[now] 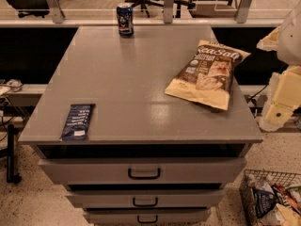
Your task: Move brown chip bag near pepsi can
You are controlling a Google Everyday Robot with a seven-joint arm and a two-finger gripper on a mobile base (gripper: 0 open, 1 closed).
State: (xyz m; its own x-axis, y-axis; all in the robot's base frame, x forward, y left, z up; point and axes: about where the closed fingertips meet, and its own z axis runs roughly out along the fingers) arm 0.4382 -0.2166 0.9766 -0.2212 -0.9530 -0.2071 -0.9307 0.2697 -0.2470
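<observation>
Flat on the grey cabinet top (127, 88), toward 3 o'clock and close to the right edge: brown chip bag (207, 74), top end aimed at about 1 o'clock. Upright at 12 o'clock, by the far edge and well apart from the bag: pepsi can (125, 19). At 8 o'clock, near the front left corner: flat dark-blue packet (77, 121). Off the top at 3 o'clock, beside the cabinet's right side, near the bag but not touching it: gripper (278, 108); wide open. Below the top: 3 drawers (94, 171) with dark handles. On the floor at 5 o'clock: wire basket (263, 174) holding packets
</observation>
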